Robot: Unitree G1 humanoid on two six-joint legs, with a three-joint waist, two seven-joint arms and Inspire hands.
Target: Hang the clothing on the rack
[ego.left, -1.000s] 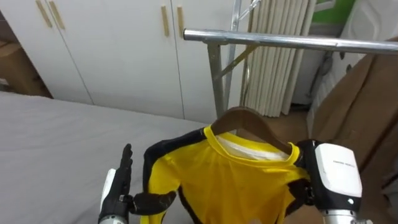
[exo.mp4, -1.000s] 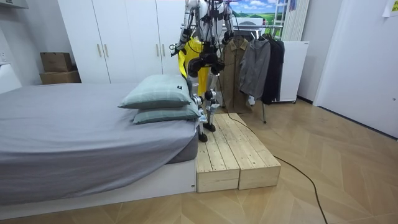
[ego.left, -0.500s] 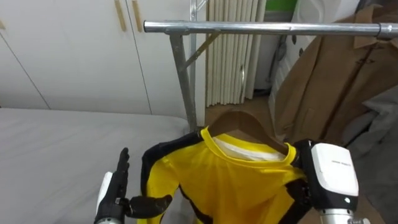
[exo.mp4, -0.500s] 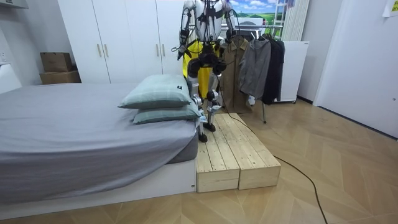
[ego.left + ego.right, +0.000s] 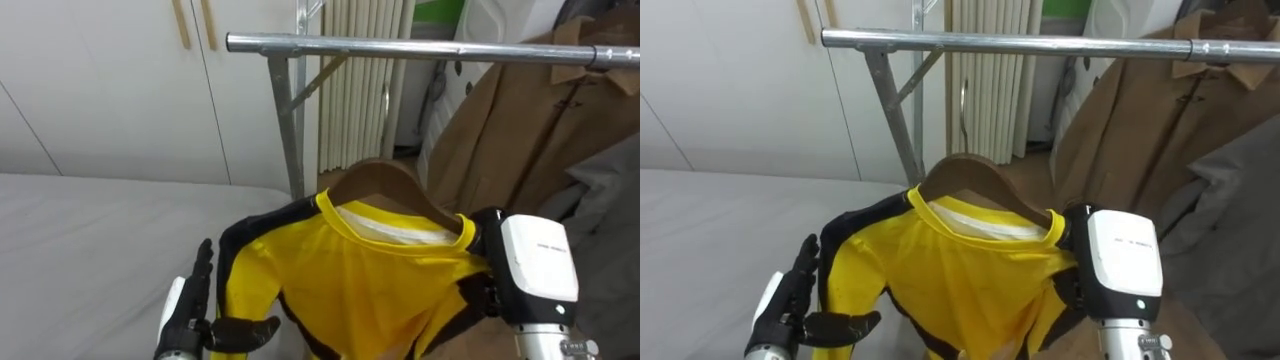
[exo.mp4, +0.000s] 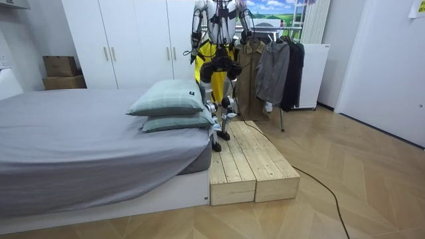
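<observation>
Left robot hand (image 5: pixel 188 318) stands at 7 o'clock, fingers straight and wide, thumb pointing toward the yellow shirt (image 5: pixel 360 290), holding nothing. Right robot hand (image 5: pixel 537 268) sits at 4 o'clock against the shirt's other shoulder; its grip is closed. The shirt sits on a wooden hanger (image 5: pixel 380 180) at centre, below the metal rail (image 5: pixel 400 45) at 12 o'clock. A grey bed (image 5: pixel 90 230) lies at 9 o'clock, and a brown coat (image 5: pixel 510 120) hangs on the rail at 2 o'clock.

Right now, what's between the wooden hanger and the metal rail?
Only the thin hook of the hanger, short of the rail; otherwise the stretch is bare, in the left eye view.
</observation>
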